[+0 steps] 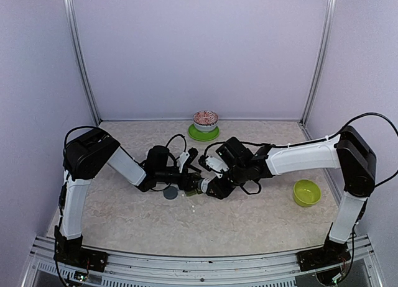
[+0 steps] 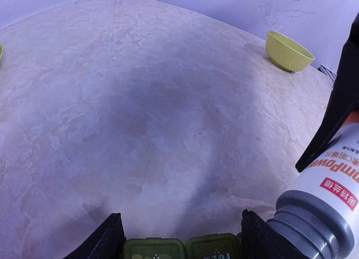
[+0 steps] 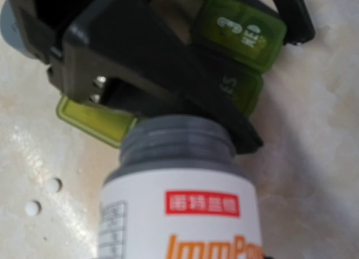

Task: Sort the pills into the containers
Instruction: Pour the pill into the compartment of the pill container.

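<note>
Two pills (image 3: 52, 184) are loose on the table (image 1: 124, 212), just left of the bottle neck in the right wrist view. Can't tell whether any are in the compartments.

Containers (image 2: 154, 249): the dark green strip lies flat on the table near centre, between the two wrists. One translucent lid (image 3: 241, 32) is flipped open at the far end and another sticks out at the near end.

Left gripper (image 2: 180, 241) is clamped on the containers. Its black fingers (image 2: 104, 239) sit one on each side, touching the strip, pinning it to the table.

Left arm: upper link stands up from the base and the elbow is high at the left. The forearm slopes down and right to centre, with the wrist low over the table.

Bottle (image 3: 179, 214): white label, grey threaded neck, cap off. It is tilted, with the mouth right at the strip and over the left gripper's body.

Right gripper (image 1: 211, 186) is grasping the bottle by its body; one of its fingers (image 2: 336, 102) lies against the label.

Right arm: upright link at the right edge, elbow high, white forearm running almost level to the left, wrist bent down at centre.

Grey cap (image 1: 169, 192) lies flat on the table just left of the strip. Lime-green bowl (image 1: 306, 192) sits well apart on the right. Patterned bowl (image 1: 205, 119) on a green plate (image 1: 194, 135) sits at the back wall.
</note>
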Action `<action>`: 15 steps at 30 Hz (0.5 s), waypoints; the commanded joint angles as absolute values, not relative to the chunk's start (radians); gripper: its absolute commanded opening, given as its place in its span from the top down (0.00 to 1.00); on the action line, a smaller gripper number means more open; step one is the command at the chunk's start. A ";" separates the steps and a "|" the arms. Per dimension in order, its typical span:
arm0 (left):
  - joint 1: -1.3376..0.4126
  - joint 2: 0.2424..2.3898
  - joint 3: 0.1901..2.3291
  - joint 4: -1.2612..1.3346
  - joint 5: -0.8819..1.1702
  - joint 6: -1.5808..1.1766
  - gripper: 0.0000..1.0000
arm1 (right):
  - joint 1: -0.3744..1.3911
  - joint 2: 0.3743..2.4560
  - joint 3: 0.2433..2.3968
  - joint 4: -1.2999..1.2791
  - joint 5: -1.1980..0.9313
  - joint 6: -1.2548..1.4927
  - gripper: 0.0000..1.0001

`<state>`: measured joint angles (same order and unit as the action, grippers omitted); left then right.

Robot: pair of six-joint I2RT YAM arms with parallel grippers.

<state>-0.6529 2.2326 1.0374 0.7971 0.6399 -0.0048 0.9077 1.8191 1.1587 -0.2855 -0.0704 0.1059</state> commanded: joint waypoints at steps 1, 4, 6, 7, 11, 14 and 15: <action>-0.651 2.257 1.037 0.815 0.660 -0.015 0.33 | 0.905 1.838 1.190 -0.301 -0.071 0.110 0.69; -0.651 2.258 1.037 0.814 0.659 -0.015 0.34 | 0.905 1.844 1.202 -0.318 -0.066 0.110 0.69; -0.651 2.258 1.037 0.815 0.659 -0.015 0.34 | 0.905 1.846 1.214 -0.332 -0.061 0.109 0.68; -0.651 2.257 1.037 0.814 0.660 -0.015 0.34 | 0.905 1.848 1.220 -0.339 -0.060 0.108 0.68; -0.650 2.258 1.037 0.815 0.660 -0.015 0.34 | 0.905 1.851 1.238 -0.359 -0.056 0.102 0.68; -0.651 2.258 1.037 0.814 0.659 -0.015 0.34 | 0.904 1.853 1.249 -0.370 -0.056 0.100 0.68; -0.651 2.257 1.037 0.814 0.659 -0.016 0.34 | 0.904 1.853 1.252 -0.373 -0.055 0.100 0.68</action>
